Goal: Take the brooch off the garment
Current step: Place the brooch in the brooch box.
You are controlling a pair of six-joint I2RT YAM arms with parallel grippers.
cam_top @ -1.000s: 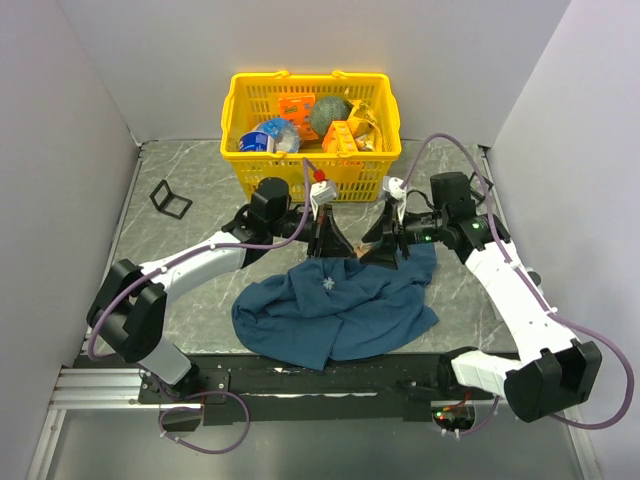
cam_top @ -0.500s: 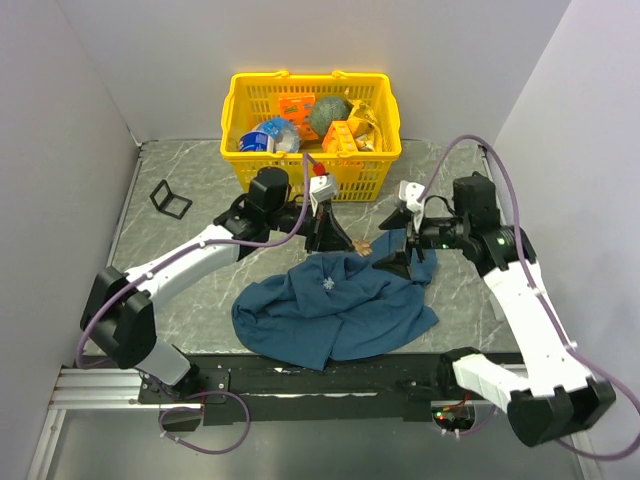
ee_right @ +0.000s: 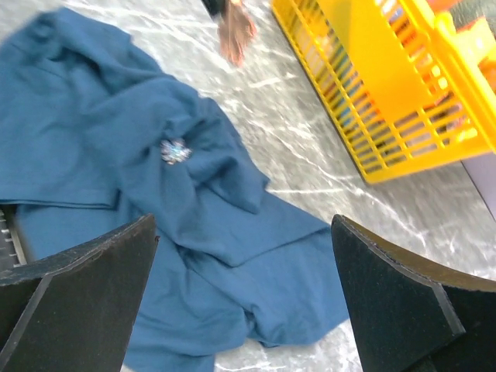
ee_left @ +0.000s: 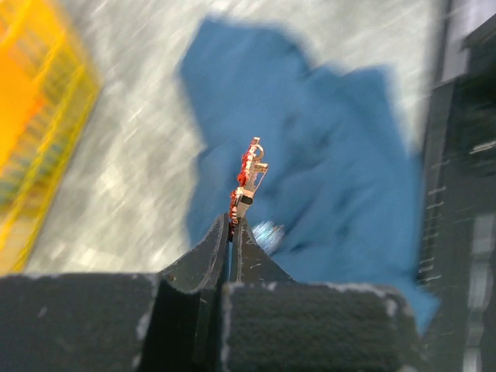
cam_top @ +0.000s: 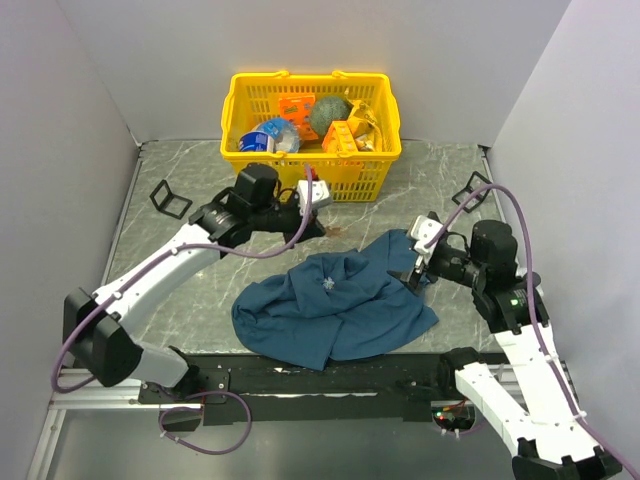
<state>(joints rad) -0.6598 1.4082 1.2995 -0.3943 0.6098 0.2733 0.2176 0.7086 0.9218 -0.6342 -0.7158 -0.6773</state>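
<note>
Marble tabletop [cam_top: 450, 180], left arm [cam_top: 170, 262] outstretched, left fingers [ee_left: 219, 242] pinching brooch [ee_left: 246, 182]

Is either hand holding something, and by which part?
The left hand pinches the small orange-red brooch by one end, between its fingertips. The right hand is open and empty.
</note>
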